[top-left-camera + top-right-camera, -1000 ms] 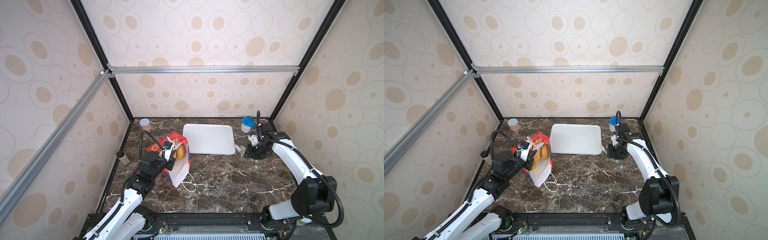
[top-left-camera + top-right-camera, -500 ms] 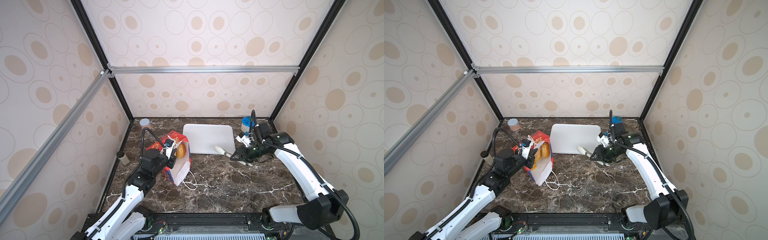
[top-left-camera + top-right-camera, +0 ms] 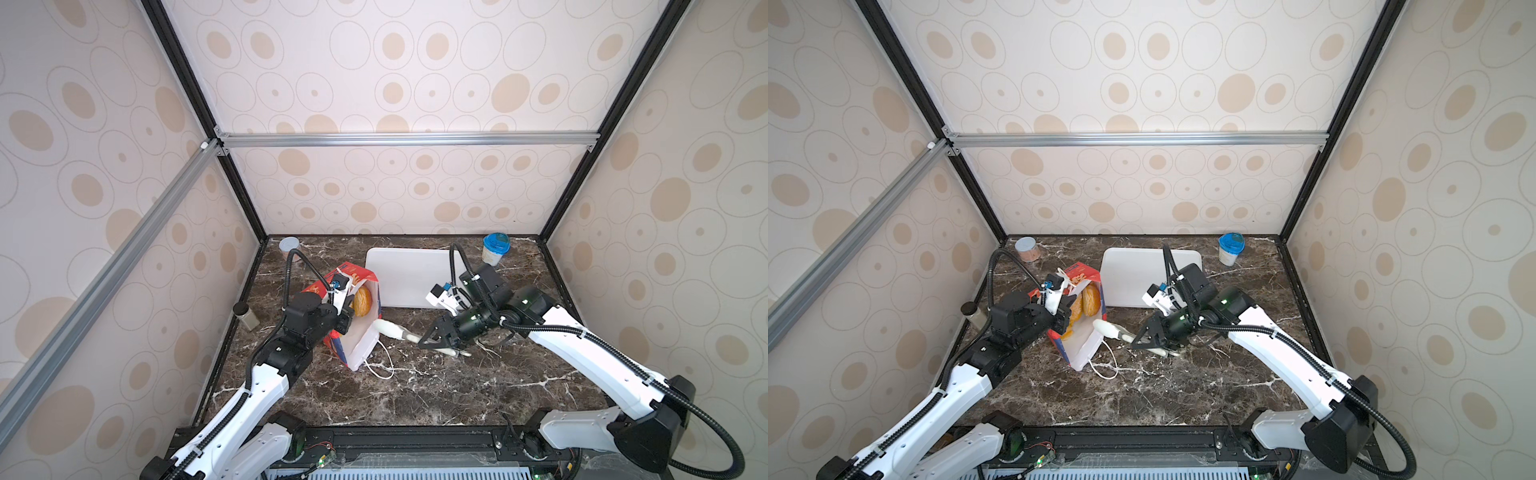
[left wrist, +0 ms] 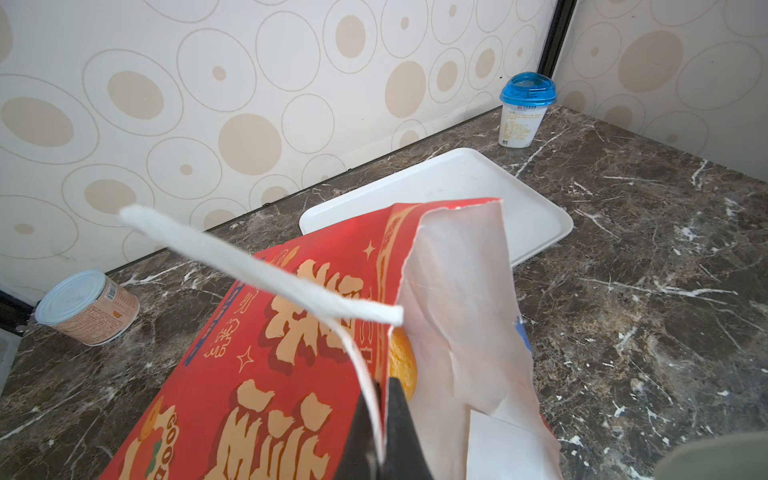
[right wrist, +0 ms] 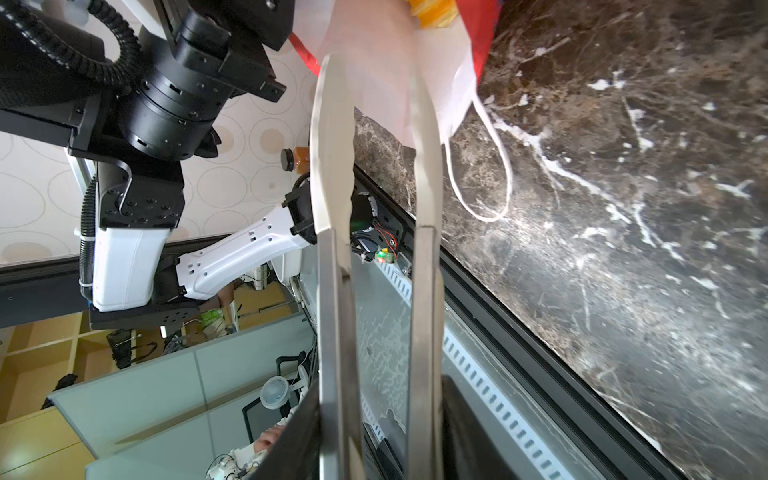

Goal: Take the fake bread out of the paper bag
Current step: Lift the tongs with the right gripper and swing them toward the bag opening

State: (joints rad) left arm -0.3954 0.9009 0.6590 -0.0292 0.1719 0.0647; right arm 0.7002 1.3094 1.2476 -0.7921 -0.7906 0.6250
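The paper bag leaned on the left half of the desk, near its left edge, with its mouth open toward the middle and its white lining showing in both top views. The left claw was pressed together on the bag's upper rim. The left wrist view showed its dark jaws pinching the red paper and a white cord handle that ran through the grip. The fake bread was inside the bag; golden-yellow pieces showed just inside the mouth in a top view, and an orange-yellow one sat beside the claw in the left wrist view. The right claw reached across from the right, clamped on a pair of tongs. The tongs' metal arms stood apart and their pale tips lay at the bag's mouth, over the white lining, in the right wrist view. The other cord handle lay looped on the desk beside the bag. A white tray sat along the middle of the back edge, just beside the bag's top. A blue-lidded cup stood in the back right corner and a pale-lidded can in the back left corner. A small black-capped jar stood at the left edge.
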